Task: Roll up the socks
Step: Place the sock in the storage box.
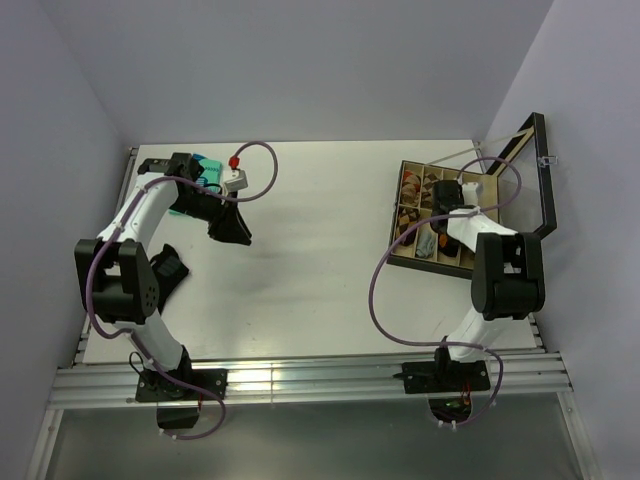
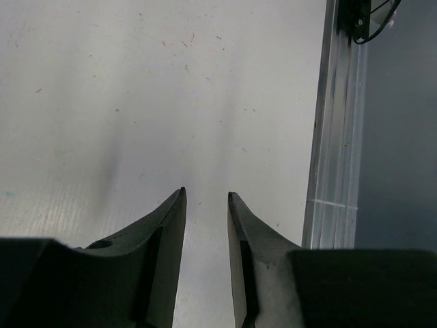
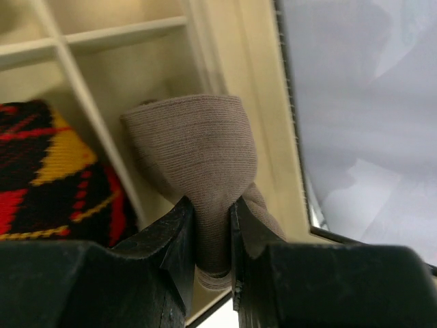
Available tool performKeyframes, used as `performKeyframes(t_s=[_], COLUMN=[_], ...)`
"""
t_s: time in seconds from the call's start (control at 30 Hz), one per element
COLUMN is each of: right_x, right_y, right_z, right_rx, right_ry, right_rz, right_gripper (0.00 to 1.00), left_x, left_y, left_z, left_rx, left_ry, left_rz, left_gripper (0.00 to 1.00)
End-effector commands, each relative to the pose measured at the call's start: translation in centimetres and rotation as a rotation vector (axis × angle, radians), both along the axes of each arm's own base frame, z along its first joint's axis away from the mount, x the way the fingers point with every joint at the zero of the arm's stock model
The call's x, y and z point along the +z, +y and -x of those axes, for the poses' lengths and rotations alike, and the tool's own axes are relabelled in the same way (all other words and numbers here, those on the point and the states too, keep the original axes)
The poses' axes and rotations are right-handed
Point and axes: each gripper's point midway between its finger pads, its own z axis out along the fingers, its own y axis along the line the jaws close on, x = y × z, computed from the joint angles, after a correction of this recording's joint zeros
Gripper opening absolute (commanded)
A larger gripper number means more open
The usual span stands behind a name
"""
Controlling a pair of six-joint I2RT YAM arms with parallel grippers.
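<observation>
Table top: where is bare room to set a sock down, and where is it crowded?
Bare: the wide middle of the table between the left gripper and the tray, and the near strip along the rail. Crowded: the tray, where the right gripper grips the tan sock, and the far-left corner with the teal packet.

A shallow divided box [image 1: 425,266] sits on the right side of the white table [image 1: 320,260], with its black-framed lid [image 1: 548,175] standing open on its outer side. Well to the left of the box, across the table, lies a teal packet [image 1: 208,162]. Nearer than the box, an aluminium rail [image 1: 330,378] edges the table.
</observation>
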Motion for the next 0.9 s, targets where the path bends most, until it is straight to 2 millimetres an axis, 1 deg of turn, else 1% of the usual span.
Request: performKeyframes(t_s=[0.0, 0.13, 0.17, 0.23, 0.27, 0.33, 0.4, 0.43, 0.5, 0.57, 0.6, 0.63, 0.7, 0.8, 0.87], right_x=[0.9, 0.1, -0.6, -0.9, -1.5, -2.1, -2.5, -2.9, -3.1, -3.4, -3.6, -3.8, -3.9, -4.4, -5.2], right_y=[0.7, 2.1, 2.5, 3.0, 3.2, 3.9, 3.5, 4.1, 3.8, 4.7, 4.6, 5.1, 5.5, 5.6, 5.4], right_z=[-1.9, -2.6, -2.4, -2.7, -2.3, -2.3, -1.8, -1.8, -1.4, -1.6, -1.4, -1.5, -1.6, -1.4, -0.9], right_rx=[0.027, 0.062, 0.069, 0.067, 0.062, 0.058, 0.021, 0.024, -0.003, 0.001, -0.011, -0.018, -0.020, -0.063, -0.110], right_ry=[-0.046, -0.035, -0.014, -0.009, 0.016, 0.014, 0.013, 0.006, -0.002, -0.007, -0.006, -0.015, -0.026, -0.049, -0.041], right_rz=[-0.051, -0.150, -0.191, -0.233, -0.259, -0.345, -0.400, -0.467, -0.515, -0.602, -0.626, -0.669, -0.722, -0.773, -0.798], right_gripper=[0.00, 0.00, 0.00, 0.00, 0.00, 0.00, 0.00, 0.00, 0.00, 0.00, 0.00, 0.00, 0.00, 0.00, 0.00], left_x=[1.1, 0.7, 0.7, 0.8, 0.8, 0.9, 0.9, 0.9, 0.9, 1.1, 1.1, 1.3, 1.5, 1.8, 1.8], left_y=[-0.6, -0.6, -0.6, -0.5, -0.5, -0.5, -0.5, -0.5, -0.5, -0.5, -0.5, -0.5, -0.6, -0.6, -0.7], left_z=[-0.4, -0.4, -0.4, -0.3, -0.4, -0.4, -0.5, -0.4, -0.5, -0.5, -0.5, -0.5, -0.5, -0.6, -0.6], left_rx=[-0.022, -0.022, -0.023, -0.025, -0.025, -0.022, -0.018, -0.018, -0.017, -0.015, -0.015, -0.013, -0.013, -0.006, 0.002], left_ry=[-0.034, -0.018, -0.016, -0.014, -0.020, -0.023, -0.022, -0.021, -0.020, -0.020, -0.021, -0.021, -0.023, -0.030, -0.027], left_rz=[0.044, 0.043, 0.043, 0.043, 0.043, 0.042, 0.039, 0.039, 0.034, 0.036, 0.036, 0.036, 0.038, 0.036, 0.025], left_gripper=[0.36, 0.35, 0.35, 0.35, 0.35, 0.35, 0.36, 0.35, 0.35, 0.35, 0.36, 0.35, 0.35, 0.36, 0.36])
